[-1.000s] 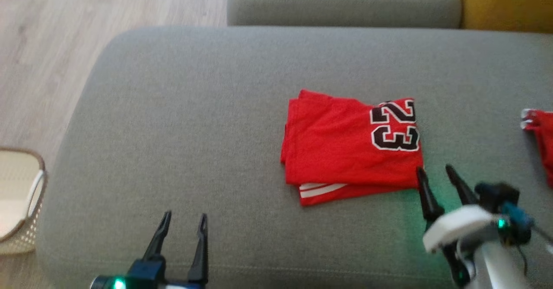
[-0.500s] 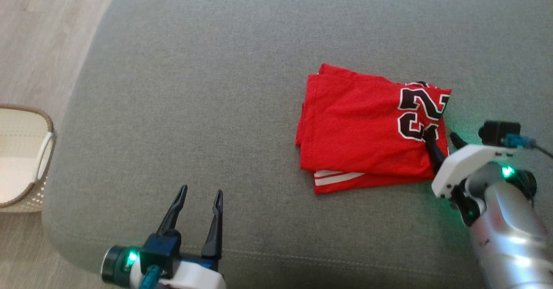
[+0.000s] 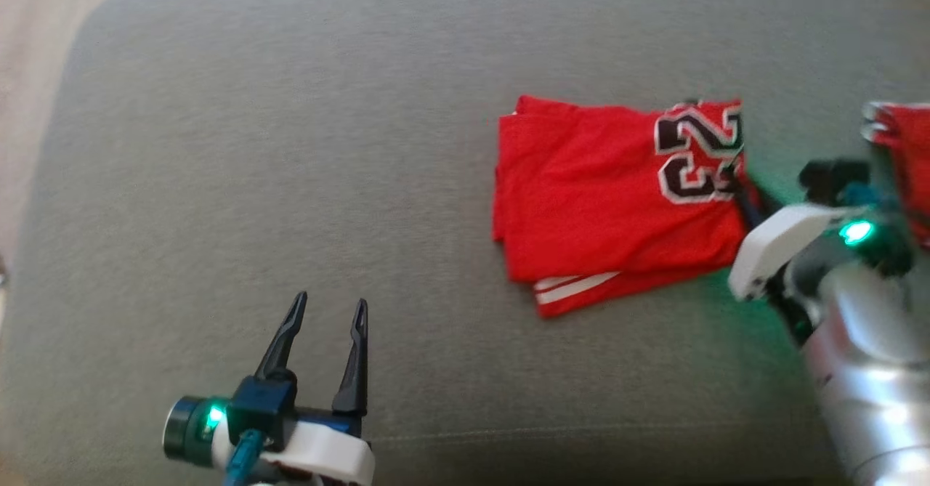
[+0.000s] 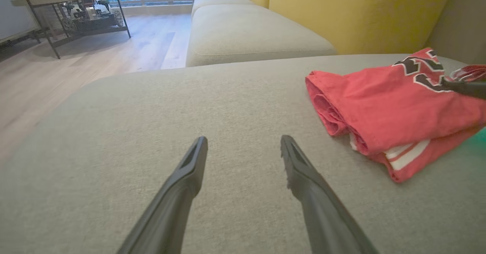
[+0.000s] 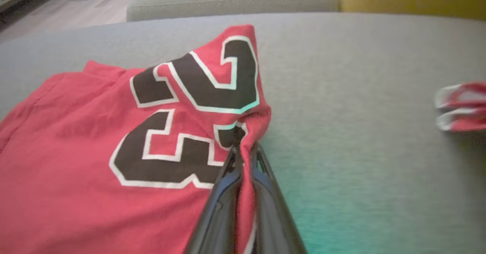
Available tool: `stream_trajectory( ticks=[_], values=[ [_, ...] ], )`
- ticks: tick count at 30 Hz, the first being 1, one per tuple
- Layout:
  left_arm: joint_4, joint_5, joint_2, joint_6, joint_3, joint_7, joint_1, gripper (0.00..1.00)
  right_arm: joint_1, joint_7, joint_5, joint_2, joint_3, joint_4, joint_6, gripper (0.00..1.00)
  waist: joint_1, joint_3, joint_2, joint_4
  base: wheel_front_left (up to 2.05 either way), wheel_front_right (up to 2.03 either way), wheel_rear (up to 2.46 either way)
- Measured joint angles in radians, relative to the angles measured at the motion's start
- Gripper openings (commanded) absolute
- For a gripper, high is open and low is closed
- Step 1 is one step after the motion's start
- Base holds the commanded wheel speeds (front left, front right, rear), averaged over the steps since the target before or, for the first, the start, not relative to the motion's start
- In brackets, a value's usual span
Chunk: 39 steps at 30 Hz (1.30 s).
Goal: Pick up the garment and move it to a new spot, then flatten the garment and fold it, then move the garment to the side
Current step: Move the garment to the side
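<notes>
Between right fingers (image 5: 218, 216), garment (image 5: 76, 151) edge.

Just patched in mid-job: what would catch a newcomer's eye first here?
The folded red jersey with its black 23 lies right of centre on the grey sofa cushion. The right end effector is shut on its edge beside the number; the left end effector hovers open, apart from it.

Soft even daylight all round, head view is pretty smeary with blur, green LED (image 3: 856, 232) tints the grey cushion (image 3: 290, 144), and wrist views bend at the edges
</notes>
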State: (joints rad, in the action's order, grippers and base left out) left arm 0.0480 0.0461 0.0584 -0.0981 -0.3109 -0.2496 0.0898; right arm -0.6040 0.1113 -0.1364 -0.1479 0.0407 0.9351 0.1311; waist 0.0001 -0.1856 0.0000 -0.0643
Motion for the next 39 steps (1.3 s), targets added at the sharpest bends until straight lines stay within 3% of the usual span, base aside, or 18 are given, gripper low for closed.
stream_trajectory(
  ticks=[5,6,12,17,24,25,26,32,39],
  values=[
    [-0.006,-0.011,0.000,0.002,0.004,0.000,-0.019,1.00,-0.048,-0.019,0.028,-0.084,-0.024,-0.088,0.000,0.00,0.0000,-0.015,0.0000,0.078,0.00,0.00,0.00],
    [-0.012,-0.011,0.001,0.002,0.005,0.000,-0.033,1.00,-0.063,-0.045,0.040,-0.125,-0.027,-0.131,0.000,0.00,0.0000,-0.025,0.0000,0.105,0.00,0.00,0.00],
    [-0.013,-0.032,0.006,0.002,0.005,0.000,-0.054,1.00,-0.068,-0.132,0.120,-0.232,-0.034,-0.246,0.000,0.00,0.0000,-0.052,0.0000,0.160,0.00,0.00,0.00],
    [-0.009,-0.036,0.009,0.003,0.003,0.000,-0.068,1.00,-0.068,-0.220,0.161,-0.290,0.036,-0.379,0.000,0.00,0.0000,-0.078,0.0000,0.195,0.00,0.00,0.00],
    [-0.009,-0.036,0.016,0.010,-0.001,0.000,-0.094,1.00,-0.061,-0.263,0.205,-0.310,0.148,-0.444,0.000,0.00,-0.0001,-0.104,0.0000,0.188,0.00,0.00,0.00],
    [-0.011,-0.036,0.018,0.010,-0.001,0.000,-0.097,1.00,-0.055,-0.267,0.248,-0.310,0.168,-0.470,0.000,0.46,0.0000,-0.110,0.0000,0.183,0.00,0.00,0.00],
    [-0.011,-0.036,0.019,0.010,-0.001,0.000,-0.098,1.00,-0.050,-0.265,0.273,-0.307,0.184,-0.486,0.000,1.00,-0.0001,-0.112,0.0000,0.181,0.00,0.00,0.00],
    [-0.009,-0.036,0.020,0.007,-0.004,0.000,-0.098,1.00,0.016,-0.228,0.452,-0.256,0.267,-0.550,0.000,1.00,-0.0002,-0.093,0.0000,0.161,0.00,0.00,0.00],
    [-0.025,0.007,0.014,-0.019,0.012,0.000,-0.079,1.00,0.140,-0.149,0.446,-0.051,0.192,-0.679,0.000,1.00,-0.0001,-0.027,0.0000,0.131,0.00,0.00,0.00]
  ],
)
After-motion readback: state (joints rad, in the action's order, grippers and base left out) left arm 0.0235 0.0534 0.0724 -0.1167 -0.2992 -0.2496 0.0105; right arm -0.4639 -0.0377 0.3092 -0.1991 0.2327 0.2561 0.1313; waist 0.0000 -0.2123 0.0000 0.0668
